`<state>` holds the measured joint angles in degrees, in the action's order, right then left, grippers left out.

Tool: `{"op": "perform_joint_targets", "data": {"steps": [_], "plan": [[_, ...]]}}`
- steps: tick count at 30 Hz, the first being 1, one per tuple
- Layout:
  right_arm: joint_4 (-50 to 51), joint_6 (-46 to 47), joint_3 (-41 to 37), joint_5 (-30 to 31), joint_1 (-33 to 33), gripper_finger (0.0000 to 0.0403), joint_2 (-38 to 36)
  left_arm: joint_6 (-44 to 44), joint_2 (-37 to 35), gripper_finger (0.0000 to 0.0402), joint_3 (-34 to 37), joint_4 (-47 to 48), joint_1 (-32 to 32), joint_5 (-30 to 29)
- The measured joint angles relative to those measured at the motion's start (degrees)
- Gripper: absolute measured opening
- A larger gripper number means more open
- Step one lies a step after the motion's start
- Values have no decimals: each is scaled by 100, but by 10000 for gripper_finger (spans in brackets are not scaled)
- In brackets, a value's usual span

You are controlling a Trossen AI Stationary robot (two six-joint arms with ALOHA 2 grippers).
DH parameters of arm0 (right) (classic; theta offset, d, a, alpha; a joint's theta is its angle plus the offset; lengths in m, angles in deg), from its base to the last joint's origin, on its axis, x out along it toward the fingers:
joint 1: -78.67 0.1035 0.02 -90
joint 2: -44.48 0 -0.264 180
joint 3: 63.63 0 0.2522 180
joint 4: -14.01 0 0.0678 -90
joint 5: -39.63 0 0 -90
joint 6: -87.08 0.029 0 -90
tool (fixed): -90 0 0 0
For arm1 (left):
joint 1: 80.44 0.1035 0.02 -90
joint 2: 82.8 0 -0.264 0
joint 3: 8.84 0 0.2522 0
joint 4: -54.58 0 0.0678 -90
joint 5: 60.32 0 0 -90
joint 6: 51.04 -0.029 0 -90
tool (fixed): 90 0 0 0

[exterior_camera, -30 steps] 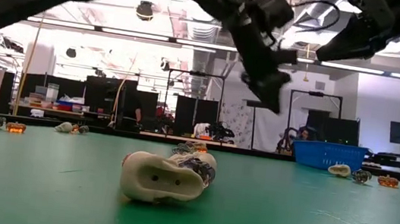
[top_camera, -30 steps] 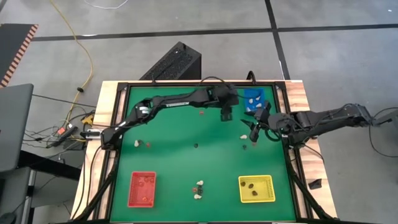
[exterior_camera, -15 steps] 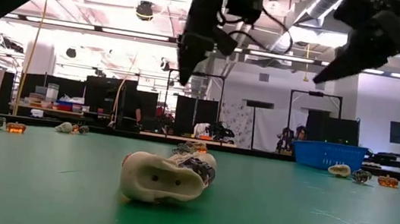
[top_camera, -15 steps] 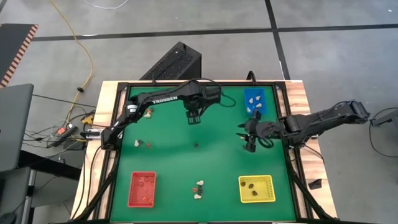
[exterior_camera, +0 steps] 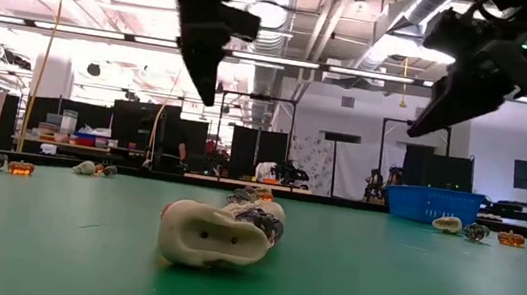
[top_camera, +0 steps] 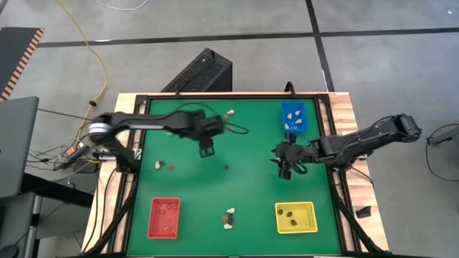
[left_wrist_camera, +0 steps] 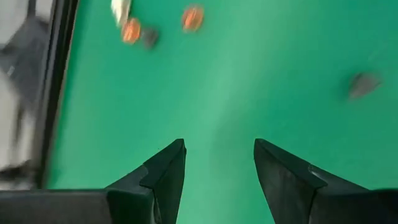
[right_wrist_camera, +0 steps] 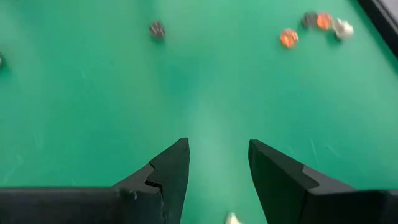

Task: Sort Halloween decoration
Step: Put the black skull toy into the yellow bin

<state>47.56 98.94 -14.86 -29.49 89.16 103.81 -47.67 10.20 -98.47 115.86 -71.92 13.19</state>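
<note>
The Halloween decoration lies scattered on the green mat. A small group [top_camera: 163, 165] is at the left, a dark piece [top_camera: 225, 168] sits mid-table, a cluster [top_camera: 229, 217] lies near the front edge, and a whitish piece [top_camera: 229, 113] is at the far edge. In the low view a cream piece [exterior_camera: 218, 233] lies in the foreground. My left gripper [top_camera: 206, 151] hangs open above the mat, left of centre, holding nothing [left_wrist_camera: 219, 144]. My right gripper [top_camera: 285, 170] hangs open over the mat's right part, below the blue tray [top_camera: 292, 117], also holding nothing [right_wrist_camera: 219, 142].
A red tray [top_camera: 163, 217] stands at the near left and a yellow tray [top_camera: 295, 217] with dark pieces at the near right. The blue tray holds whitish pieces. A black frame [top_camera: 140, 107] borders the mat. Bare mat lies between the two grippers.
My left gripper has swept from beside the blue tray toward the table's left edge, staying above the mat and rolling as it went. My right gripper has come a little toward the near edge and lower, tipping further down. Both stay open.
</note>
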Motion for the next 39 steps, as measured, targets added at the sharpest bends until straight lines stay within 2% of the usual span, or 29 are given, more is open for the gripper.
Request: {"op": "perform_joint_targets", "data": {"steps": [5, 9, 11, 13, 15, 18, 21, 26, 30, 34, 39], "plan": [[-1256, -609, 0, -117, -12, 195, 564, -49, -1282, 181, 2141, -2742, -157, 526], [-2492, -1005, 4, -517, -59, 195, 1168, -256, -1919, 181, 3437, -4591, -192, 521], [-2726, -1085, 50, -643, -107, 195, 1439, -416, -2094, 181, 4053, -5636, -176, 510], [-2307, -1053, 232, -610, -167, 195, 1599, -592, -2200, 181, 4651, -6757, -147, 513], [-1291, -803, 548, -594, -248, 195, 1610, -675, -2191, 181, 5154, -7944, -86, 529], [441, -30, 1155, -590, -436, 195, 1604, -727, -2169, 181, 5708, -9058, 46, 508], [1893, 715, 1498, -633, -657, 195, 1602, -721, -2189, 181, 5934, -9395, 187, 523], [2890, 719, 1537, -1301, -1106, 195, 1602, -600, -2174, 181, 5938, -9319, 298, 692], [3160, 585, 1537, -1799, -1404, 195, 1689, -614, -2169, 181, 5938, -9286, 299, 909], [3194, 638, 1537, -2467, -1275, 195, 1716, -612, -2169, 180, 5938, -9285, 299, 1006], [3173, 1089, 1537, -2424, -719, 195, 1716, -620, -2169, 180, 5938, -9289, 299, 1008]]}}
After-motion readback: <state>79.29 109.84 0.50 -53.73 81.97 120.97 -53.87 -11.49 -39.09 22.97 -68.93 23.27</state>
